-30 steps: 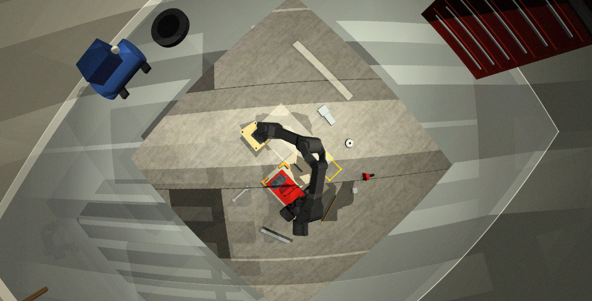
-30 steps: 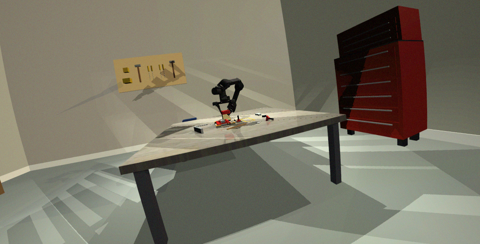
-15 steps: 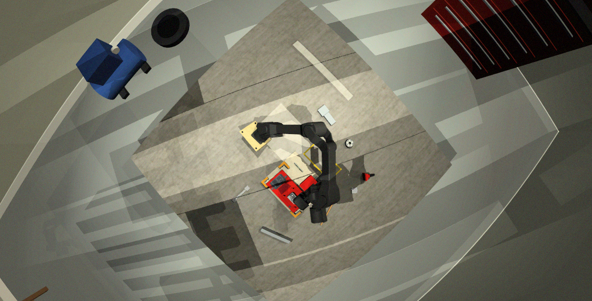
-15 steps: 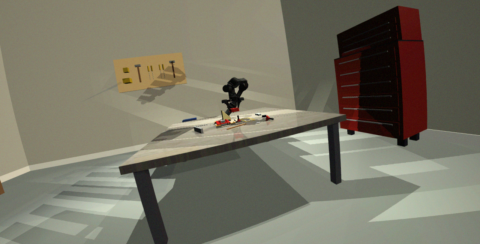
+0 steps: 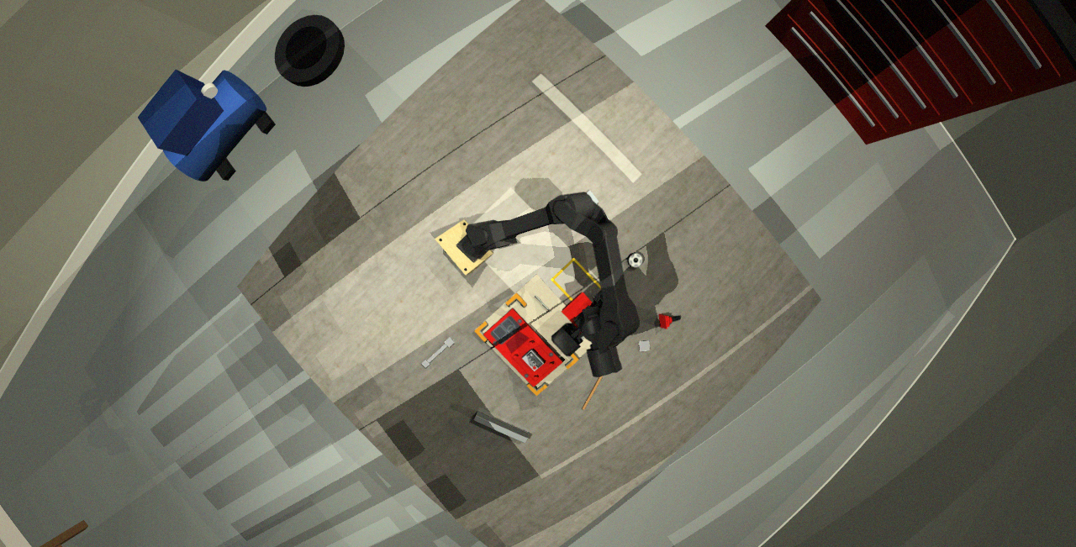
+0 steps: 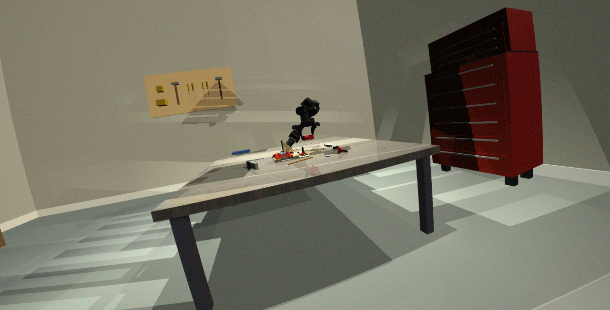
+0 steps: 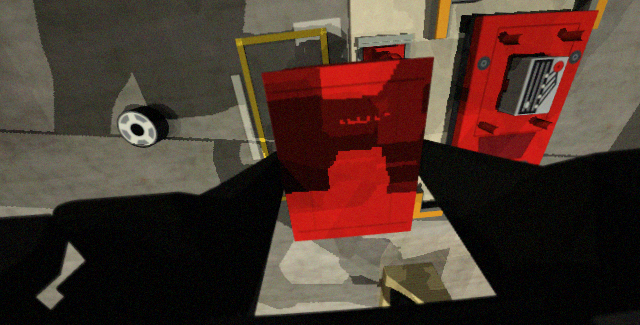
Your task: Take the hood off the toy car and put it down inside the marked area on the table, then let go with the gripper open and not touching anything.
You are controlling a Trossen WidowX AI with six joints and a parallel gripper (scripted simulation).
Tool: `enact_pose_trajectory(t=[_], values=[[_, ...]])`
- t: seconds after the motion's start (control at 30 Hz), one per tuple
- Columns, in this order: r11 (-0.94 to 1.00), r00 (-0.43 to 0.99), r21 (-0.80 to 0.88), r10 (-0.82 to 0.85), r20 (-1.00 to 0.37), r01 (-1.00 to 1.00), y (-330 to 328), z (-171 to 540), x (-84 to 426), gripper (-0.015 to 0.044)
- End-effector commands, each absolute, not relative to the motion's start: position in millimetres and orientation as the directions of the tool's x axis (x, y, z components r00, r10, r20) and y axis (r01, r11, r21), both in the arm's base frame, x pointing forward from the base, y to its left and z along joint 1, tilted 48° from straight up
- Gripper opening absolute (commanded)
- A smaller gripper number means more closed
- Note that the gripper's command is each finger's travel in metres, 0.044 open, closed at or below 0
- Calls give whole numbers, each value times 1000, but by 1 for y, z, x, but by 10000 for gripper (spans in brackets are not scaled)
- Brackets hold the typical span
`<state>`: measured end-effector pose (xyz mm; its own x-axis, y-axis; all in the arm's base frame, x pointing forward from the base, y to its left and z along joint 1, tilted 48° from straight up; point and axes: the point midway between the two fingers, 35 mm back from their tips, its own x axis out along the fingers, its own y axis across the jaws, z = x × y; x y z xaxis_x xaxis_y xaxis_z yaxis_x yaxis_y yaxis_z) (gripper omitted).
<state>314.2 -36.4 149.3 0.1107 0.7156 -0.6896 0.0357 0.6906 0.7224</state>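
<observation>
My gripper (image 7: pixel 346 152) (image 6: pixel 308 134) is shut on the red hood (image 5: pixel 577 306) (image 6: pixel 308 137) (image 7: pixel 350 170), with a black finger at each long side. The hood hangs well above the table. In the wrist view it overlaps the lower right part of the yellow outline of the marked area (image 5: pixel 562 268) (image 7: pixel 280 36). The red toy car (image 5: pixel 515 319) (image 7: pixel 470 110) (image 6: pixel 279 155) sits among orange corner brackets, right of the hood in the wrist view. Its engine (image 5: pixel 533 358) (image 7: pixel 535 87) is uncovered. The arm hides part of the outline in the top view.
The cream board (image 7: pixel 390 12) carries the car and a red piece with a grey frame (image 7: pixel 385 41), partly behind the hood. A wheel (image 5: pixel 635 259) (image 7: pixel 141 126), a red tool (image 5: pixel 665 321), a small pale square (image 5: pixel 643 345), an orange stick (image 5: pixel 592 393) and a grey bar (image 5: pixel 500 425) lie around.
</observation>
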Motion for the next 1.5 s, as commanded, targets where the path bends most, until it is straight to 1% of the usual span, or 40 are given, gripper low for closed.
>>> enact_pose_trajectory(t=[0.0,0.3,1.47], values=[[684,105,729,722,-683,41,-21,162,306,0],[680,104,732,726,-680,39,-6,175,297,0],[682,105,730,724,-682,39,13,157,302,0]])
